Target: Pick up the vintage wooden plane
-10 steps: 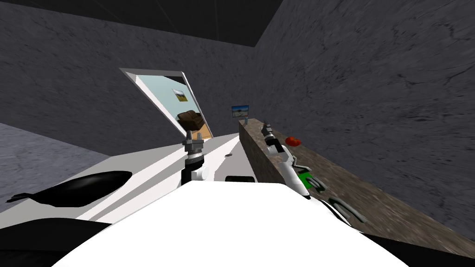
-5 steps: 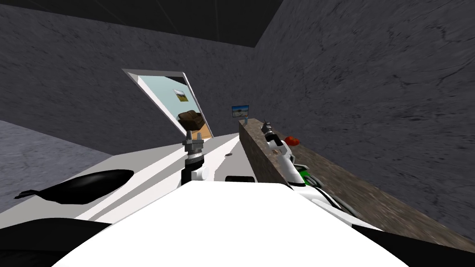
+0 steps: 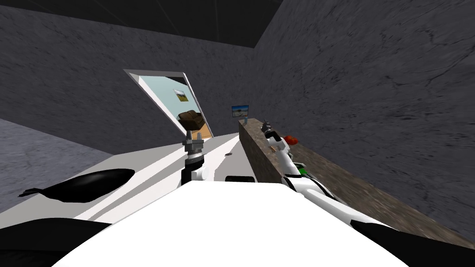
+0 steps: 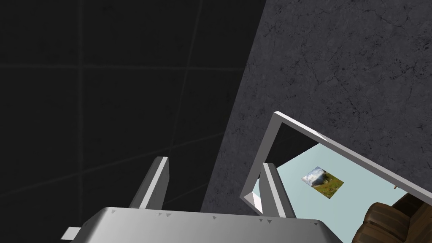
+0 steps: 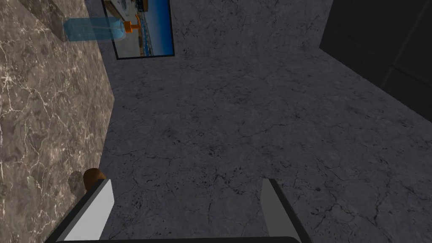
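The plane [image 5: 93, 177], as I take the small red-brown rounded thing on the brown marble counter [image 5: 38, 109] to be, peeks out just beside one blade of my right gripper [image 5: 185, 211]. It sits outside the gap, by that blade's tip. The jaws stand wide apart and empty. Closing here would catch nothing, and I judge that a careless sideways shift could let the blade's flat shove the plane along the counter or tip it over. I am aimed past it, toward the far blue pump bottle [image 5: 93, 29]. My left gripper [image 4: 213, 187] is raised before my chest, fingers apart, idle.
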{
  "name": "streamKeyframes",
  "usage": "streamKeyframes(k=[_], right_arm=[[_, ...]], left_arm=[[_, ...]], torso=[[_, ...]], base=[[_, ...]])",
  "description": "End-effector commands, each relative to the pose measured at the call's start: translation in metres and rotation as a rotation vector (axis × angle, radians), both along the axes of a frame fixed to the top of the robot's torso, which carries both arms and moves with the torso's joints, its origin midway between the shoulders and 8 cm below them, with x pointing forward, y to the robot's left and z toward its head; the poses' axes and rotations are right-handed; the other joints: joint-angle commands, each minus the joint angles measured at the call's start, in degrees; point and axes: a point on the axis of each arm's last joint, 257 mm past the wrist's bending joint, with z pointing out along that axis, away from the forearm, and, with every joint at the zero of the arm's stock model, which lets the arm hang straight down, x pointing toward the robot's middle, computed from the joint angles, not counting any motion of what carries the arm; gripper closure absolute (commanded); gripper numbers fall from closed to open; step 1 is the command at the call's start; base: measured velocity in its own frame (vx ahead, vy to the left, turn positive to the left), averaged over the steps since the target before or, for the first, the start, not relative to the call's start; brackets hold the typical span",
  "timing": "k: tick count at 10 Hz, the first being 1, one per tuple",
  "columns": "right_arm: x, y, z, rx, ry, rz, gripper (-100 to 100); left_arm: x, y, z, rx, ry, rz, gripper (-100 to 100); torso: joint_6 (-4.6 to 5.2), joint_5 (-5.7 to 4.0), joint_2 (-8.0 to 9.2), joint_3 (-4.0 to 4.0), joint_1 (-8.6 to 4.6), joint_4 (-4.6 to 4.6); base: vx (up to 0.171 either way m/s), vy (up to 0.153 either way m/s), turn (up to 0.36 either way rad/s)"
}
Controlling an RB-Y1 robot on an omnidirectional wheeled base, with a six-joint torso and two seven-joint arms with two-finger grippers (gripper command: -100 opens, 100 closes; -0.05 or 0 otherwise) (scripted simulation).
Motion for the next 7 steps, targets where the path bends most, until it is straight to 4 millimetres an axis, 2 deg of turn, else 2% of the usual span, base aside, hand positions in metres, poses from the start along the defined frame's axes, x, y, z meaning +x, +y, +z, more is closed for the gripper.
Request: streamKeyframes(k=[1, 6, 7], right_arm=[[0.013, -0.009, -0.003, 0.061, 0.044, -0.011, -100], [0.036, -0.031, -0.041, 0.186, 0.188, -0.050, -100], [0.043, -0.035, -0.042, 0.249, 0.218, -0.056, -100]], left_arm=[[0.000, 0.000, 0.000, 0.000, 0.000, 0.000, 0], [0.000, 0.000, 0.000, 0.000, 0.000, 0.000, 0], [0.000, 0.000, 0.000, 0.000, 0.000, 0.000, 0]], torso=[[0.00, 0.00, 0.00, 0.00, 0.00, 0.00], [0.01, 0.00, 0.03, 0.02, -0.01, 0.01], [0.00, 0.00, 0.01, 0.01, 0.00, 0.00]], base=[[-0.035, -0.017, -0.009], [-0.033, -0.014, -0.009], [-0.030, -0.013, -0.022]])
